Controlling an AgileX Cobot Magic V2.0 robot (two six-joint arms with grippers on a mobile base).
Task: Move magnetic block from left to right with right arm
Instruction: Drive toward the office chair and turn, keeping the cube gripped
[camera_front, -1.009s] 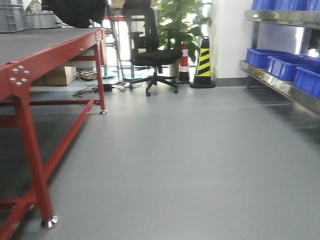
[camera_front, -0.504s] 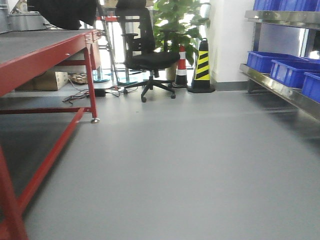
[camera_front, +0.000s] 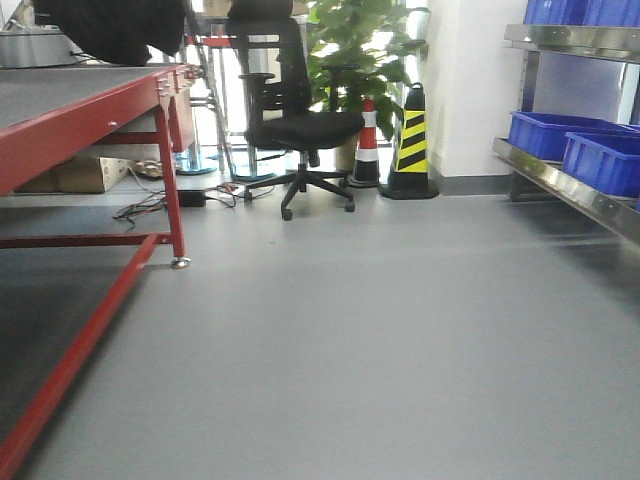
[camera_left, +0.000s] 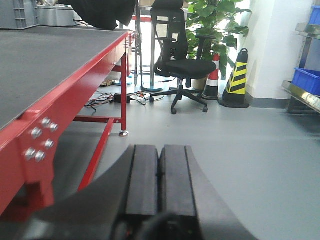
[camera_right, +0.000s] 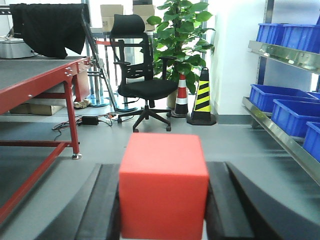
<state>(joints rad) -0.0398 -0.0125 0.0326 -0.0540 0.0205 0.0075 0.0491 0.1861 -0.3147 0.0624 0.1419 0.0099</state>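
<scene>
Front camera: I see the red desk (camera_front: 90, 105) running along the left. A black office chair (camera_front: 300, 128) stands beyond its far end, in front of a leafy plant (camera_front: 365, 50). Two striped cones (camera_front: 411, 140) stand by the far wall, and blue bins (camera_front: 565, 135) sit on the shelf at the right. Grey floor fills the near part.

Left wrist camera: my left fingers (camera_left: 145, 175) are pressed flat together, pad against pad, with nothing between them. They point out over the floor, just right of the desk's near corner.

Right wrist camera: the red block (camera_right: 163, 185) sits between my right fingers (camera_right: 100, 210). One dark finger lies against each side face, and they are spread only as wide as the block itself. The block is right of the desk, with the floor behind it and the chair far beyond.
</scene>
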